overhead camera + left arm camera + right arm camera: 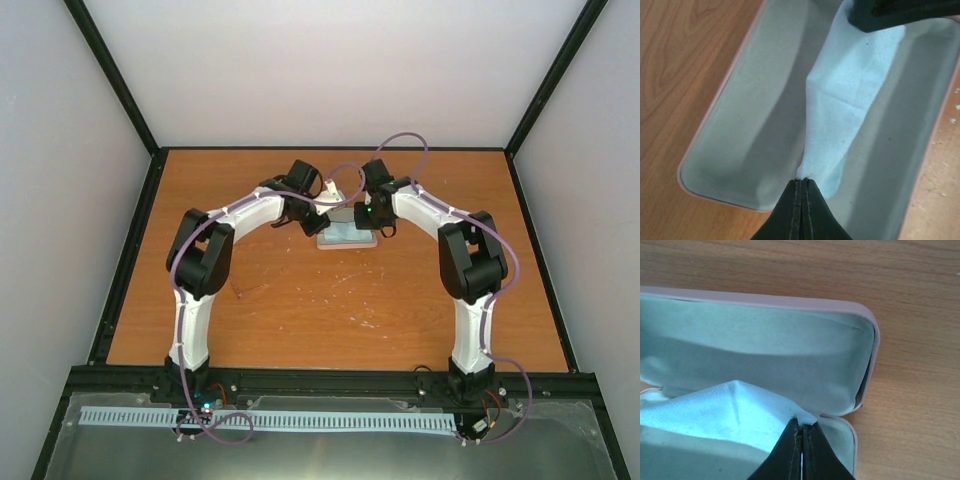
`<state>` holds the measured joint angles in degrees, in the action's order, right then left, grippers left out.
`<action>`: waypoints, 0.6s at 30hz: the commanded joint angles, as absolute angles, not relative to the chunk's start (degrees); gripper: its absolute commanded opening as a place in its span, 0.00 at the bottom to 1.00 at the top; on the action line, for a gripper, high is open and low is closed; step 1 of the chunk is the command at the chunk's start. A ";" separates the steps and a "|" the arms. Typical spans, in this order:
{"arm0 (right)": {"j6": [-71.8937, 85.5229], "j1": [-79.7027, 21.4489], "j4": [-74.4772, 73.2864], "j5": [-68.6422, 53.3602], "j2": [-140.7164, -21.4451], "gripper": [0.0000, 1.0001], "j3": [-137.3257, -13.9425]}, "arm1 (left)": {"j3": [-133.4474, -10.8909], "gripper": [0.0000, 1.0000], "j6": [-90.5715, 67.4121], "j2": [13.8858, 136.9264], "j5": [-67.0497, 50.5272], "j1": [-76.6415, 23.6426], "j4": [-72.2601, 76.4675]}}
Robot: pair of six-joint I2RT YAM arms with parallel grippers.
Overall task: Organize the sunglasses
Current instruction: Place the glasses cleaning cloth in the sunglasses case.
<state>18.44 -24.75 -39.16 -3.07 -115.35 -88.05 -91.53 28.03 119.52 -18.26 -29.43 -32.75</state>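
The pink case (347,238) lies open at the table's middle back, its pale lining showing in the left wrist view (750,115) and in the right wrist view (790,340). A light blue cloth (855,85) is stretched over the case's inside. My left gripper (803,181) is shut on one end of the cloth. My right gripper (802,422) is shut on a corner of the cloth (720,412) at the other end. In the top view the left gripper (310,225) and the right gripper (366,220) meet over the case. No sunglasses show in any view.
The wooden tabletop (330,300) is bounded by black frame rails and white walls. The right gripper's dark finger (895,12) shows at the top of the left wrist view.
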 commanded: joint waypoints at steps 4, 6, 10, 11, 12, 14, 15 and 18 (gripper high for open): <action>17.70 -23.54 -39.48 -2.50 -118.94 0.03 -91.91 | -97.33 0.01 30.88 123.23 -19.05 -27.22 -33.79; 17.72 -23.29 -39.34 -2.29 -119.32 0.03 -92.40 | -97.70 0.00 31.04 123.69 -19.22 -26.91 -33.79; 17.46 -23.04 -39.43 -2.14 -120.50 0.03 -93.90 | -98.46 0.01 31.33 124.64 -19.42 -26.39 -33.86; 17.34 -22.96 -39.60 -2.23 -120.87 0.03 -94.47 | -98.70 0.01 31.33 124.80 -19.49 -26.30 -33.84; 17.18 -22.94 -39.75 -2.21 -121.24 0.03 -94.97 | -98.93 0.00 31.38 124.95 -19.51 -26.22 -33.92; 16.81 -22.86 -40.05 -2.38 -122.02 0.03 -95.98 | -99.43 0.01 31.45 125.37 -19.68 -26.07 -33.96; 16.76 -22.85 -40.26 -2.41 -122.41 0.03 -96.48 | -99.55 0.01 31.46 125.50 -19.76 -26.02 -33.93; 16.42 -22.75 -40.76 -2.42 -123.40 0.03 -97.65 | -100.37 0.00 31.64 125.99 -19.77 -25.84 -34.01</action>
<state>17.43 -23.11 -39.72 -3.20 -121.60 -95.39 -97.08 30.15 124.81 -18.68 -26.61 -33.54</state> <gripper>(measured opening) 0.030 0.018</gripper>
